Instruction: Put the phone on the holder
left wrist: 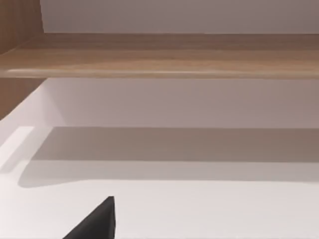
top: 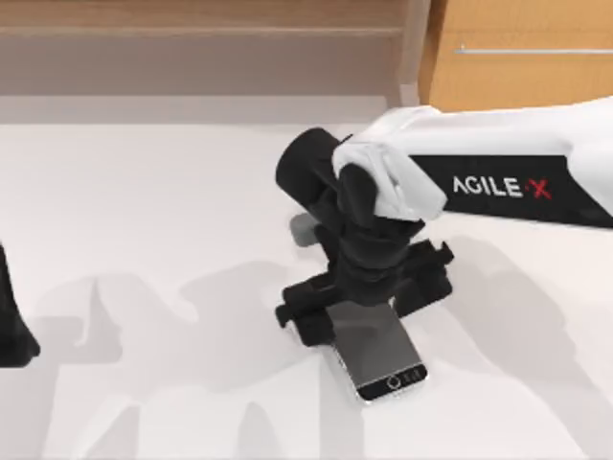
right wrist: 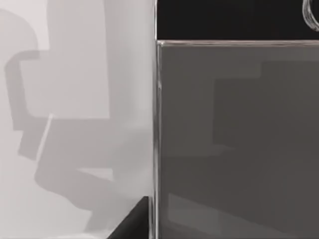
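Observation:
The phone [top: 378, 350] lies just right of the table's middle, grey screen up, its home button toward the front edge. My right gripper [top: 362, 311] points down over the phone's far end, with black fingers close against both long sides, shut on it. In the right wrist view the phone [right wrist: 234, 139] is very close, and one finger [right wrist: 134, 221] lies against its silver rim. A small grey piece, apparently the holder [top: 305, 230], peeks out behind the right wrist and is mostly hidden by the arm. My left gripper [top: 11, 331] is parked at the table's left edge.
A wooden shelf unit [top: 192, 38] runs along the back and a wooden drawer front [top: 517, 57] stands at the back right. The white tabletop [top: 144, 211] stretches bare to the left of the phone. The left wrist view faces the wooden ledge [left wrist: 159, 55].

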Robot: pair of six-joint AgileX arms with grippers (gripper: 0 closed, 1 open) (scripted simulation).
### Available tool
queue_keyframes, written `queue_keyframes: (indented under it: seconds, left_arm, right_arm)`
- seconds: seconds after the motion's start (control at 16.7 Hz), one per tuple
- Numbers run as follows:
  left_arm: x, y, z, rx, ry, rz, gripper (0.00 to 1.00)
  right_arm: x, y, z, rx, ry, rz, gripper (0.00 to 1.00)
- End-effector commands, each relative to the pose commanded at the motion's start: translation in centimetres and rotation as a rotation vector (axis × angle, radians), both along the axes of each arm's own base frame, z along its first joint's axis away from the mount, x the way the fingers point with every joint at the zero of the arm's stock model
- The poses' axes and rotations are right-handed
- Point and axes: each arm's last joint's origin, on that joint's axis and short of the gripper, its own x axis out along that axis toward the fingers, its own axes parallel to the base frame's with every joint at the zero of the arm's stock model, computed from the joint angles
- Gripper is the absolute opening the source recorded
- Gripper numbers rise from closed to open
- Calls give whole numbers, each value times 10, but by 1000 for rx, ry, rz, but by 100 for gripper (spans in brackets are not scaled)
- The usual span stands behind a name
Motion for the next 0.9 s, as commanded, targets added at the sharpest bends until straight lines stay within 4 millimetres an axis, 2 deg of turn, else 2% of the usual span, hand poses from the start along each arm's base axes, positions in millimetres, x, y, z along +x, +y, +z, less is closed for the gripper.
queue_keyframes:
  seconds: [0.06,0.42,0.66,0.78,0.9]
  left_arm:
    - [0,0,0,0,0,0,100]
    - [0,0,0,0,0,0,100]
    - [0,0,0,0,0,0,100]
    - [0,0,0,0,0,0,100]
    - [0,0,0,0,0,0,100]
  right_arm:
    - [1,-1,16,11,-27,-1,0]
    - [1,-1,35,10,-26,-1,0]
    - [1,-1,33,8,-24,-2,0]
    - [6,-3,47,46,-48,2,0]
    - [17,-11,71,119,-87,13,0]
